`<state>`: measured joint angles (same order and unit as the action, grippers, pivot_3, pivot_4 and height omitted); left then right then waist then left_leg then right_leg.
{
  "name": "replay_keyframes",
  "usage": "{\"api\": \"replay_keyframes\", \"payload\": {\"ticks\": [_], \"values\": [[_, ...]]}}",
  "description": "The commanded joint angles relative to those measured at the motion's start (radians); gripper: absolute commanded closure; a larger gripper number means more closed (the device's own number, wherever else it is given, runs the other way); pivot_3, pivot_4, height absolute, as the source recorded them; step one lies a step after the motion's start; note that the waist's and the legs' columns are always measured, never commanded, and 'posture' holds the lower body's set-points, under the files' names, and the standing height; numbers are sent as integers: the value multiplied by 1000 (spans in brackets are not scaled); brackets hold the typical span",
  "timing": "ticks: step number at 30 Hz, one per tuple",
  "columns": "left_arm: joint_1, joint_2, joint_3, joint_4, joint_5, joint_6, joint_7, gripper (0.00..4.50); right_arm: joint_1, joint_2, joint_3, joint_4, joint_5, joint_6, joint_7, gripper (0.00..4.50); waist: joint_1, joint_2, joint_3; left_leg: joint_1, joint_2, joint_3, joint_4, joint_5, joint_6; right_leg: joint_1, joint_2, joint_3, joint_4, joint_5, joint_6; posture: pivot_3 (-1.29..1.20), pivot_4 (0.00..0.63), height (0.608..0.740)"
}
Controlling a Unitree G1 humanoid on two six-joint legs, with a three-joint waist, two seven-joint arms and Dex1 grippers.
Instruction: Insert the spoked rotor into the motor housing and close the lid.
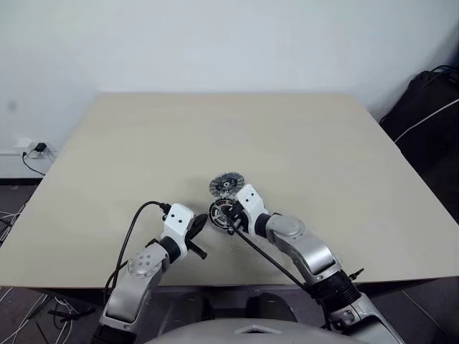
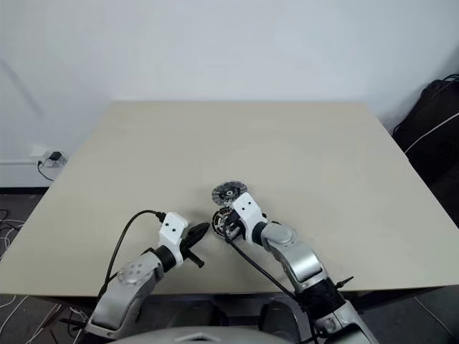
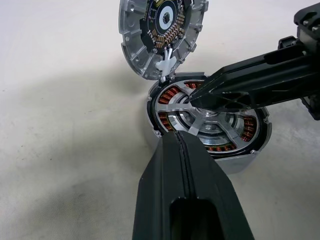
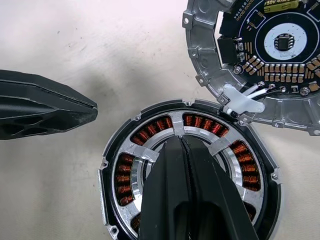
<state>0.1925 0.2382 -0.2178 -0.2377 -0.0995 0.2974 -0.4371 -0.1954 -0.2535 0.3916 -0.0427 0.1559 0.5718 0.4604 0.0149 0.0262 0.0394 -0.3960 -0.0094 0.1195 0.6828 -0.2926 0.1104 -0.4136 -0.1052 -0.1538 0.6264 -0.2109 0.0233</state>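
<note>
The motor housing (image 4: 122,177) lies on the table (image 1: 323,158) near its front edge, copper windings up. The spoked rotor (image 3: 172,107) sits inside it, its silver spokes lying across the windings. The lid (image 4: 200,50) lies open just beyond the housing with its circuit-board side up, joined to the housing by short white wires. My right gripper (image 4: 182,140) is shut with nothing in it, its tip over the rotor's hub. Also shut and holding nothing, my left gripper (image 3: 176,137) points at the housing's near-left rim, close beside it.
A black bag (image 1: 430,107) with a white cable stands on the floor past the table's right edge. A wall socket with cables (image 1: 36,150) is low on the wall at the left. Bare tabletop surrounds the motor parts.
</note>
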Motion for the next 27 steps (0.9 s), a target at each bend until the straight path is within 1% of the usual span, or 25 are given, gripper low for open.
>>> {"api": "replay_keyframes", "payload": {"ticks": [1,5,10,13,17,21,27], "values": [[-4,-6,-4,-23,-7,-12,1,4500,-1,-13,-2,14,-21,32,13,4477,0,0,-1,0,0,0,0,0,0,0,0,0,0,0,0,0,0,740],[-5,-5,-4,-22,-7,-12,0,4500,-5,-40,-12,-48,-15,46,52,4477,1,0,-2,0,0,0,0,0,0,0,0,1,0,0,0,0,0,740],[-8,-7,-7,-17,-8,-13,-2,4500,-59,-148,-5,-165,3,94,174,4477,1,0,-2,0,0,0,1,0,0,0,-1,1,0,0,0,0,0,740],[-11,-9,-8,-13,-7,-14,-2,4500,-95,-235,35,-218,-9,130,262,3851,0,0,-2,0,0,0,1,0,0,0,0,0,0,0,0,0,0,740],[-14,-14,-11,-6,-7,-20,1,4500,-151,-352,143,-256,-84,147,351,2585,3,0,-2,0,0,-1,1,0,1,0,-1,-1,0,0,0,0,0,740],[-17,-21,-12,2,-5,-26,4,4500,-205,-426,256,-257,-159,113,448,2585,7,-1,-1,0,0,-1,2,-1,2,0,-1,-1,0,0,-1,0,0,740],[-11,-26,-10,3,-2,-32,6,4500,-262,-431,336,-219,-242,55,515,2585,8,-3,0,-1,0,0,3,-1,3,0,-2,-2,0,0,0,0,0,740]]}}
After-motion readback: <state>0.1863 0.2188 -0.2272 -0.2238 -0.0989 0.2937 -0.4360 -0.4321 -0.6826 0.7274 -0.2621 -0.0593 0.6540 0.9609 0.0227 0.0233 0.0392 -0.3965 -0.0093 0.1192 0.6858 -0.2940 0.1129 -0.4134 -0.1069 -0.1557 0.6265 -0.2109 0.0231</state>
